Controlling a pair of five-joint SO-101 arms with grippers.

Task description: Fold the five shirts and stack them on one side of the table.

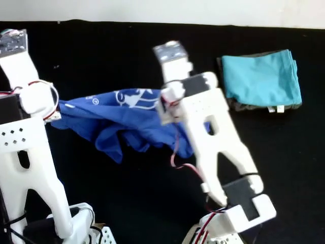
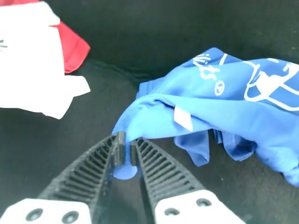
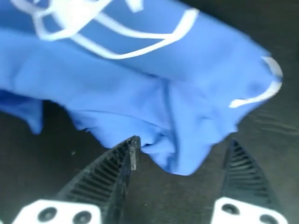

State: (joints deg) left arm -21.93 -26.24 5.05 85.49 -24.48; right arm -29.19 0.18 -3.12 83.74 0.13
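A blue shirt (image 1: 127, 119) with white print hangs bunched between the two arms over the black table. My left gripper (image 2: 125, 150) is shut on a fold of the blue shirt's (image 2: 224, 102) edge, at the shirt's left end in the high view. My right gripper (image 3: 182, 151) stands open just above the other end of the blue shirt (image 3: 140, 88), with a hanging lobe of cloth between its fingers. A folded teal shirt (image 1: 261, 79) lies on a dark one at the back right of the table.
White cloth (image 2: 28, 60) and red cloth (image 2: 74, 44) lie piled on the table beyond my left gripper. The black table (image 1: 284, 152) runs bare along the front right. The arms' white bases stand at the front edge.
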